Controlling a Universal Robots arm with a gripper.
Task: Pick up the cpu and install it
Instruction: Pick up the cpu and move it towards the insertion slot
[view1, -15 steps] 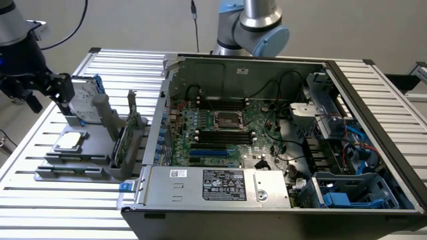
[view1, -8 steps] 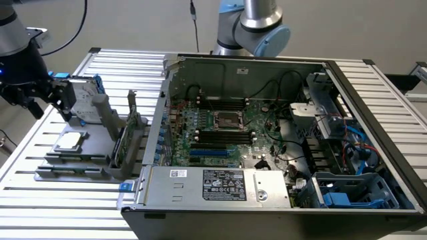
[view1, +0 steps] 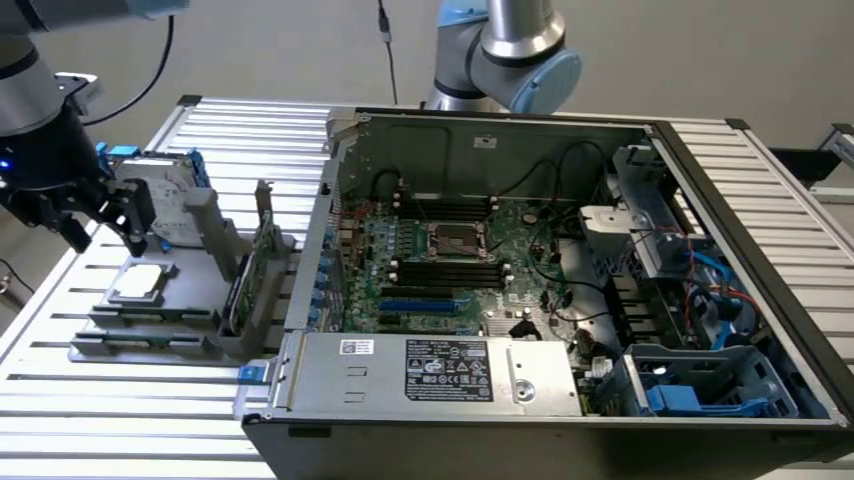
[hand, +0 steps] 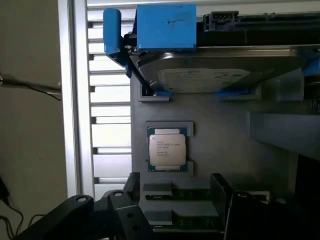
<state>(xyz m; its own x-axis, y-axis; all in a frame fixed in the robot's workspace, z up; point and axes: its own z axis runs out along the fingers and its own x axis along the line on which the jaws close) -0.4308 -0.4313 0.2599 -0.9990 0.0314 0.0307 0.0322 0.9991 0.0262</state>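
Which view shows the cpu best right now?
Wrist view. It looks face-on at the cpu: whole silvery top and its print, seated in a recess of the grey fixture, nothing covering it. The exterior view shows the cpu small and at a slant, at that view's left, near the open gripper.

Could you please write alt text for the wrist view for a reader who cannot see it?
The cpu lies flat in a recess of the grey holder, untouched, with the open gripper hovering nearby. A hard drive in blue brackets stands beside it on the same holder.
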